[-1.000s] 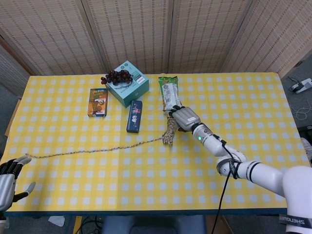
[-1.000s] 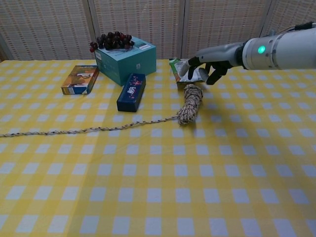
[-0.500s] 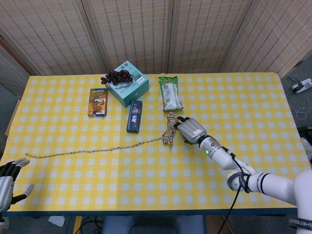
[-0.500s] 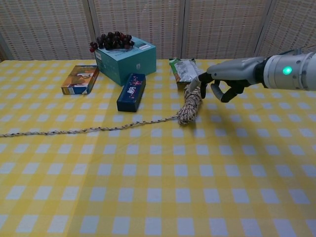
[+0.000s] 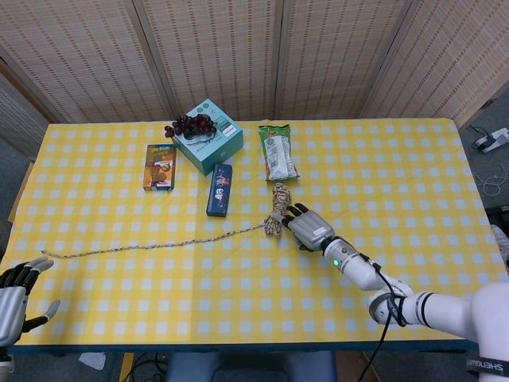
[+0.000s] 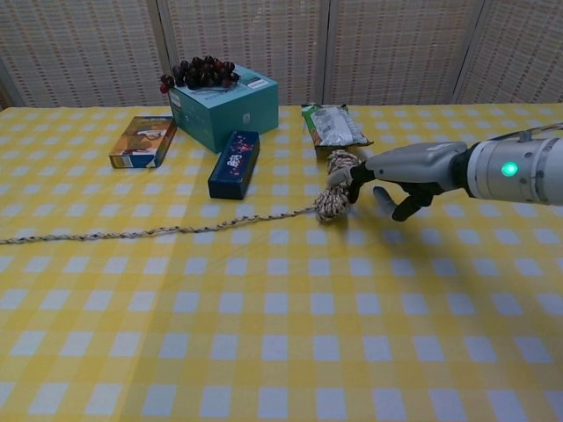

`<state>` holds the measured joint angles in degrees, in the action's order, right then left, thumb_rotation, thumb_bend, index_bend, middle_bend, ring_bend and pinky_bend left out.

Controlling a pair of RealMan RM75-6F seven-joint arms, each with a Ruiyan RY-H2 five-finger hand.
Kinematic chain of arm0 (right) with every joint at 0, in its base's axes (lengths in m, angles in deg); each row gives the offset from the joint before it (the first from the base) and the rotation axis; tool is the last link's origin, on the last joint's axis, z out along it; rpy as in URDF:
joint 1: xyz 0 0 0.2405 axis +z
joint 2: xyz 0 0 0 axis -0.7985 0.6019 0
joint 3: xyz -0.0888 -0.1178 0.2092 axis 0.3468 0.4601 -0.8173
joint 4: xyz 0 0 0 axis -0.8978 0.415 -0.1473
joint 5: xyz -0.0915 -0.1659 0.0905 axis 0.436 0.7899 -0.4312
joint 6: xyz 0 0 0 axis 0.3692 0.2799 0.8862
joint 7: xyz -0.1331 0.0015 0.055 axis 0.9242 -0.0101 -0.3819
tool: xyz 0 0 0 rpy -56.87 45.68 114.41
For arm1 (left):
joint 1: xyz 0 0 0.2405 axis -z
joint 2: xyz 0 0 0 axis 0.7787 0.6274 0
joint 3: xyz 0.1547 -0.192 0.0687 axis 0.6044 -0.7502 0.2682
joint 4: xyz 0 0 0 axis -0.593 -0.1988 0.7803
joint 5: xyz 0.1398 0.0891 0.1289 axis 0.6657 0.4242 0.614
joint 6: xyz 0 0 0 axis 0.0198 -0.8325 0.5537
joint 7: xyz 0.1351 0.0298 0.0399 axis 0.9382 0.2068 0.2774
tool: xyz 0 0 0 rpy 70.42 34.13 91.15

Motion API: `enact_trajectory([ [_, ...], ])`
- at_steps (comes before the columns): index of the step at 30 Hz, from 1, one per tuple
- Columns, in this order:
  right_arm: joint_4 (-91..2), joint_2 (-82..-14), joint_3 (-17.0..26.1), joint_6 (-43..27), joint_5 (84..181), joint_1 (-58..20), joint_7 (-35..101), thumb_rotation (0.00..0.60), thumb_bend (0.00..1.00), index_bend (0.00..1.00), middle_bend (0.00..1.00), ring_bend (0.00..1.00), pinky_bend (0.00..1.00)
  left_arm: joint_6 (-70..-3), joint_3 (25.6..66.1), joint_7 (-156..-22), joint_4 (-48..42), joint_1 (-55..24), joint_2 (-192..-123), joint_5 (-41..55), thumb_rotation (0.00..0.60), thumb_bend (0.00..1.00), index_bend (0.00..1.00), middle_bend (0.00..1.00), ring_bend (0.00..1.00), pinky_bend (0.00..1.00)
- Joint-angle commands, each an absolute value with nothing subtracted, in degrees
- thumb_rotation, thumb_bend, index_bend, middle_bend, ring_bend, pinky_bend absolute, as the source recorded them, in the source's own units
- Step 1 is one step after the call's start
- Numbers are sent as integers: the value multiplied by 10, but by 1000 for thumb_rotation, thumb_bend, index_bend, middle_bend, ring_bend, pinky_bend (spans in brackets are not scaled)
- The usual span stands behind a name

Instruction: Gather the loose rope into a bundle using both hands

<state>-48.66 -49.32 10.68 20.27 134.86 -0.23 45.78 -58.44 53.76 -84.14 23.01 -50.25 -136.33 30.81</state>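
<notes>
While a single strand of the rope trails left across the tabletop, coiled end at centre. Right hand open, fingertips touching coil, likely to pin it. Left hand open, empty, near-left edge, apart from loose end.

The right hand has come down from beside the snack packet to the coiled end of the rope, fingertips now touching the coil; the left hand has slid slightly away from the rope's loose end
</notes>
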Motion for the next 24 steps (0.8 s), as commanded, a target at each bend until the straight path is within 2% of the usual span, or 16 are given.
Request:
enact_trajectory([
  [1,-483,-507,98,199,1347,3,457,600,859,0,181,0,0,-583,537,-842,230,-502,-1364,307,600,280,258,191,154,144],
  [8,-486,-539,71,190,1330,26,472,600,859,0,170,0,0,-582,537,-845,227,-502,-1366,307,600,280,258,190,154,140],
  [13,-511,-525,61,173,1328,27,479,600,822,0,170,0,0,-583,537,-849,224,-503,-1364,307,600,280,258,190,154,140],
  [15,-519,-510,58,161,1333,21,473,600,765,0,179,0,0,-583,537,-851,223,-504,-1365,306,600,280,258,191,154,140],
  [18,-510,-497,51,150,1338,14,456,600,592,0,200,0,0,-582,539,-851,222,-504,-1367,307,600,280,257,190,154,140],
  [20,-491,-494,47,162,1332,20,451,600,443,0,201,0,0,-580,540,-850,223,-504,-1368,307,600,279,258,190,154,140],
  [24,-445,-506,48,199,1314,45,468,600,318,0,201,0,0,-580,538,-849,227,-502,-1368,309,600,280,258,190,154,140],
])
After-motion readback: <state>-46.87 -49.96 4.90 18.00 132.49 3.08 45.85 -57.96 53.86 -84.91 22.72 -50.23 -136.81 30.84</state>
